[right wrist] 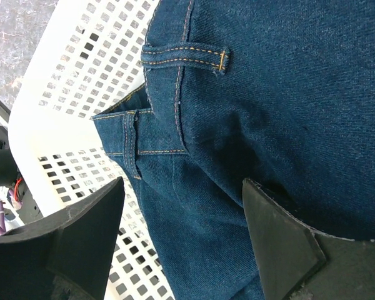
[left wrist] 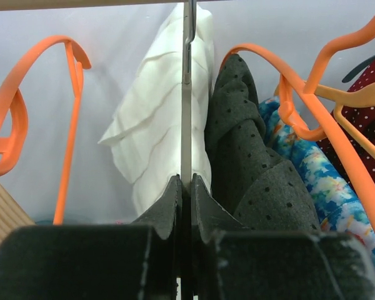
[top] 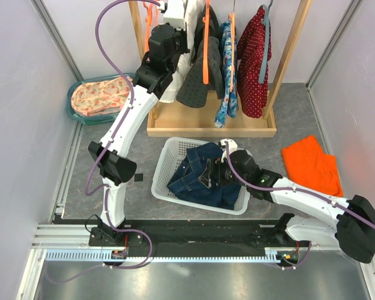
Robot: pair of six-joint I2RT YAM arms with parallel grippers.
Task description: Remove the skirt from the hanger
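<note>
The left arm stretches up and away from its base to the wooden rack [top: 206, 128], its wrist raised to the rail, and the left gripper [left wrist: 186, 182] is clamped tight on the thin edge of a grey hanger [left wrist: 186, 112] that runs straight up from between its fingers. Just right of the gripper hangs a white garment [left wrist: 156, 125] touching the hanger, and to the left an empty orange hanger [left wrist: 69, 112]; further right a dark dotted garment [left wrist: 250, 162] presses close on another orange hanger [left wrist: 312, 125], with a blue patterned piece [left wrist: 306, 169] and a red dotted one [top: 253, 56] beyond. Which of the two garments nearest the grip is the skirt cannot be told. Well below and left of it sits a teal basin [top: 75, 112] of floral cloth. The right arm lies low, bent inward over the white basket [top: 169, 165]; the right gripper [right wrist: 182, 187] hangs with its jaws spread wide, gripping nothing, above the denim garment [right wrist: 269, 94] in the basket. Right of it lies an orange cloth [top: 309, 162]
</note>
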